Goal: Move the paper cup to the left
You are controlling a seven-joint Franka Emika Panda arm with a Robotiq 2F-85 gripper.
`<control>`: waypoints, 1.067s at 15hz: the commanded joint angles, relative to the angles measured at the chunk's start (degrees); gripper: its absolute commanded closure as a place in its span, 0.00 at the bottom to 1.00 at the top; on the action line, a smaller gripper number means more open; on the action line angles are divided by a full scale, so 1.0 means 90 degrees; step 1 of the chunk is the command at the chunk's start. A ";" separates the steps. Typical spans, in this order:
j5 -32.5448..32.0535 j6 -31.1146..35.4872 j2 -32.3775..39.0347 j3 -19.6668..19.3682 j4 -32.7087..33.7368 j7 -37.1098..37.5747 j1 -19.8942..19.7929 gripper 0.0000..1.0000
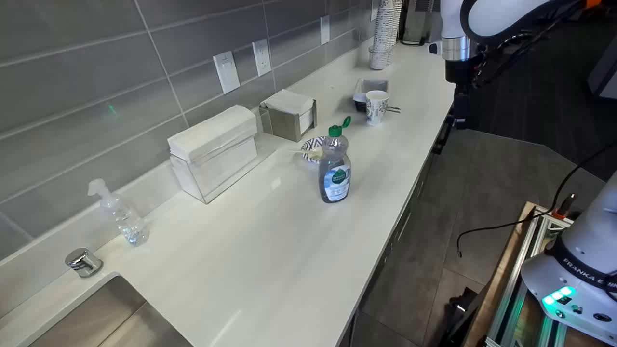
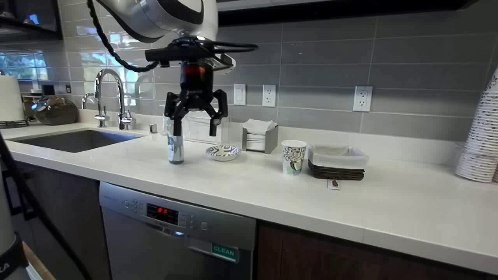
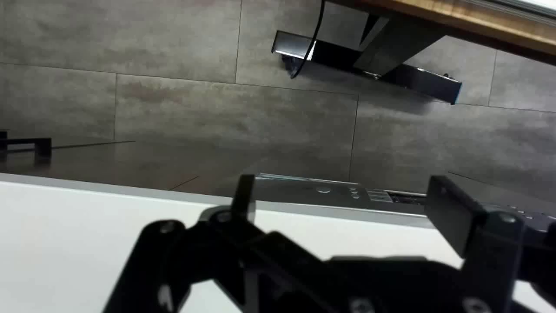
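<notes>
The paper cup (image 1: 376,108) is a small white tapered cup with dark and bluish-green print. It stands upright on the white counter, and it also shows in an exterior view (image 2: 293,156) beside a lined basket. My gripper (image 2: 195,130) is open and empty, pointing down, its fingers apart. In that view it hangs to the left of the cup and higher than it, overlapping the bottle in the picture. The gripper also shows in an exterior view (image 1: 447,137) near the counter's front edge. In the wrist view the open fingers (image 3: 341,191) have nothing between them; the cup is out of view there.
A dish soap bottle (image 1: 335,176) and a patterned bowl (image 2: 223,152) stand on the counter. Napkin holders (image 1: 214,149) stand along the wall. The lined basket (image 2: 337,163) is right beside the cup. Stacked cups (image 2: 480,144) stand farther along. A sink (image 2: 78,140) lies at the other end.
</notes>
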 commanded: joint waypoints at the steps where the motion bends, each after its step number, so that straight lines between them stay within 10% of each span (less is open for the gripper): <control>1: -0.0015 -0.0014 -0.0001 -0.0041 0.0008 0.0017 0.0047 0.00; 16: 0.0207 0.0032 0.0340 -0.0206 0.0335 0.0086 -0.0020 0.00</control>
